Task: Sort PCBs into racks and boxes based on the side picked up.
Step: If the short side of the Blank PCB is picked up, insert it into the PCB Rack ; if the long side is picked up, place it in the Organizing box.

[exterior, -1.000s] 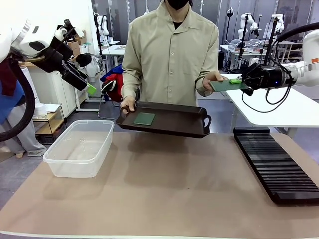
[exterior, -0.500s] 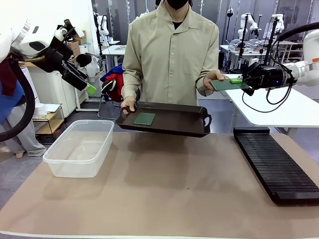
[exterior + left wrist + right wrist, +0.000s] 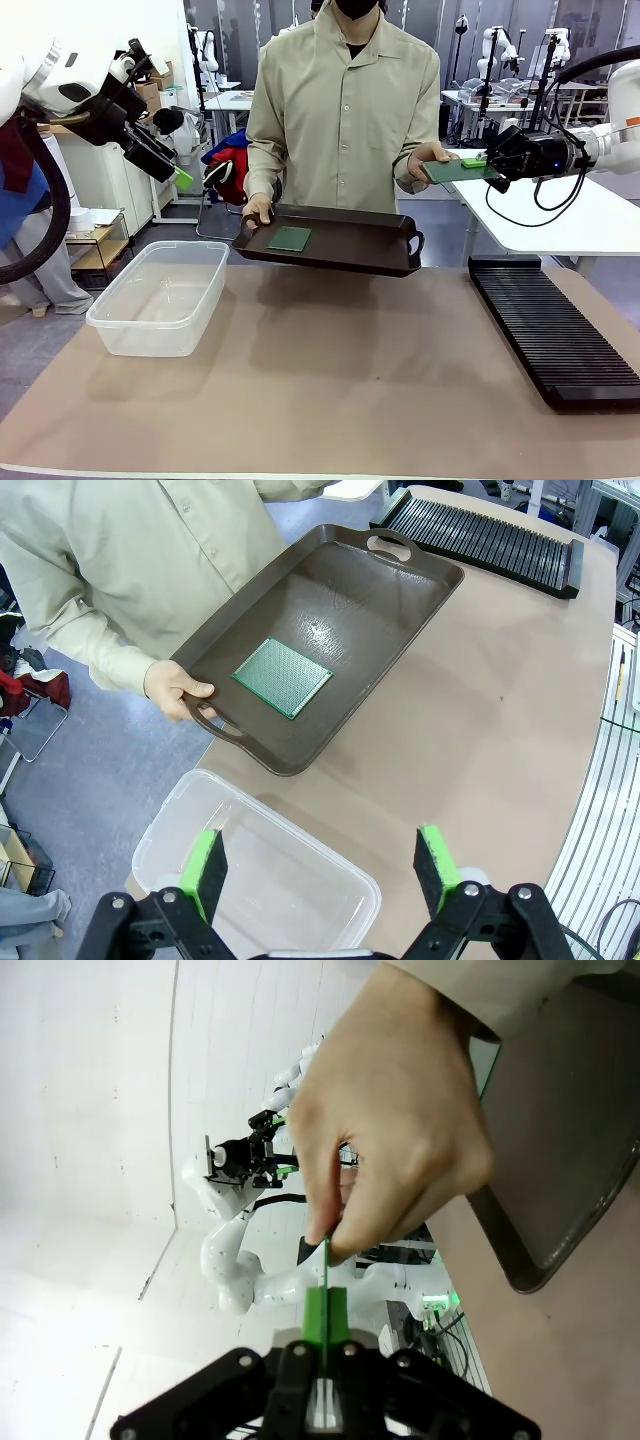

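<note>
Beyond the table, at upper right, a person's hand offered a PCB, apparently for handover; the right gripper clamped it, the left gripper stood open.

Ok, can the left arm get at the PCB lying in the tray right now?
Probably yes: the left gripper is open, the PCB lies bare in the brown tray, nothing between them; the person's hand only grips a handle.

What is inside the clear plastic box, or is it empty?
Empty. Its bare bottom shows through the clear box; one green board lies on the brown tray, the other board is in the right hand.
</note>
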{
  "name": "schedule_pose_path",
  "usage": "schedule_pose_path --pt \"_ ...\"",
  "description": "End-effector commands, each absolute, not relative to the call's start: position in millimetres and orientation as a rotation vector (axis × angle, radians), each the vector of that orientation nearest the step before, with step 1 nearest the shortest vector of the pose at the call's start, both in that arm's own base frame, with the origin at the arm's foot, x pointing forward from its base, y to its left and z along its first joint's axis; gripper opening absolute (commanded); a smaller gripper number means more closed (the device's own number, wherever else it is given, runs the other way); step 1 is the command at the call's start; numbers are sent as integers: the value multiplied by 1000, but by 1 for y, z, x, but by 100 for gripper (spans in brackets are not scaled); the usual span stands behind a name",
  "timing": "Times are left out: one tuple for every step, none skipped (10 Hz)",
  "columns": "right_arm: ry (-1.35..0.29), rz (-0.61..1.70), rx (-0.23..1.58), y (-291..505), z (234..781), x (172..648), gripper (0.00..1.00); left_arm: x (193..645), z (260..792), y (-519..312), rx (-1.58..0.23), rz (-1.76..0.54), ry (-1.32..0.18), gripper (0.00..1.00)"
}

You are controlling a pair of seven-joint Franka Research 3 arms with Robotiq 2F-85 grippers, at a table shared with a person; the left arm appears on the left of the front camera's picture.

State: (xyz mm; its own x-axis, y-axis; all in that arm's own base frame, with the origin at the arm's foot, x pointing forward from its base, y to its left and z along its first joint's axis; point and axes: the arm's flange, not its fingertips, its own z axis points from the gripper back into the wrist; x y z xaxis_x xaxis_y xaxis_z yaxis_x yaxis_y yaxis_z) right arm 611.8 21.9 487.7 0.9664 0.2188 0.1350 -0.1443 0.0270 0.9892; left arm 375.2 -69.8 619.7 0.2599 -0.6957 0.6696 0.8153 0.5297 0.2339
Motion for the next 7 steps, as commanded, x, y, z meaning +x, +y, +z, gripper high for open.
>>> schedule_pose_path --pt "57 283 1519 22 488 612 0 375 619 -68 -173 -1048 -800 100" --pt "57 283 1519 22 488 612 0 375 619 -68 -173 -1048 -800 100" --pt "57 283 1519 22 488 612 0 375 619 -68 -173 -1048 -800 100" --pt "57 283 1519 22 488 612 0 375 619 -68 -173 -1048 -800 100" --pt "57 283 1519 22 488 612 0 375 619 -68 -173 -1048 -800 100" --pt "57 283 1519 22 488 612 0 375 619 -68 -173 -1048 -800 100" --pt "57 283 1519 22 488 612 0 375 619 -68 -173 -1048 -800 100"
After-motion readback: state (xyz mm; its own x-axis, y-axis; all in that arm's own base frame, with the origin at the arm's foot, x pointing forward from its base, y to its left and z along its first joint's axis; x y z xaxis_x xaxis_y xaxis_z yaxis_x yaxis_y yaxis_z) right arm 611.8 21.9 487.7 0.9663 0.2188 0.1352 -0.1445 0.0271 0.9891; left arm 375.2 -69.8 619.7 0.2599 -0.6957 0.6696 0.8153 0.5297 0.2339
